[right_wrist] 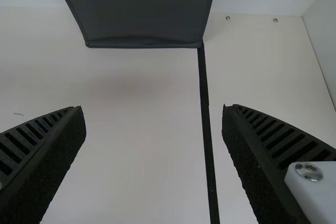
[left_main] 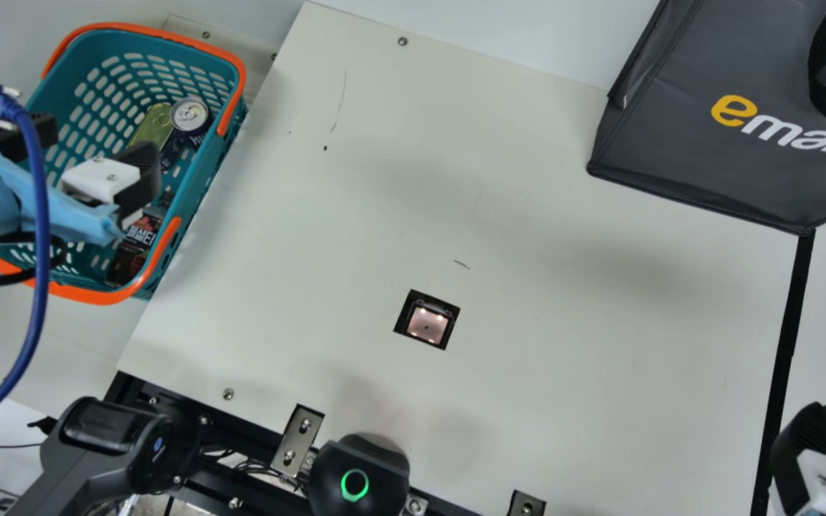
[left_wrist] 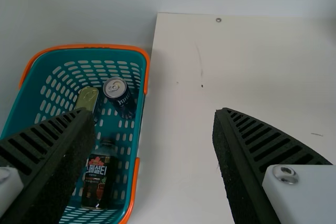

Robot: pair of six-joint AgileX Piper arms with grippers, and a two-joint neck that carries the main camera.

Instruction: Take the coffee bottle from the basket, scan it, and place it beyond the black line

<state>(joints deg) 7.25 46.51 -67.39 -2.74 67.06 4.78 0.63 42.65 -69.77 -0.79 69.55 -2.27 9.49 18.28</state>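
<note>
Left claw hangs over the basket, its two ribbed fingers wide apart with nothing between them. Below it, inside the basket, is the coffee bottle, at the near end close to the wall facing the surface, its dark label showing and its cap toward the far end. Toward that far end are a dark can, its silver top showing, and a yellow-green item just beside it. The basket itself sits beside the left edge of the surface, its orange handles down along the rim. Farther right, the scanner is set into the surface, nearer the near edge than the far one, its window lit. A black dome with a glowing green ring is at the near edge. At the far right, a dark grey bag stands with its near corner at the black line, which runs from there toward the near edge. Right claw is over the line, also spread open and holding nothing.
</note>
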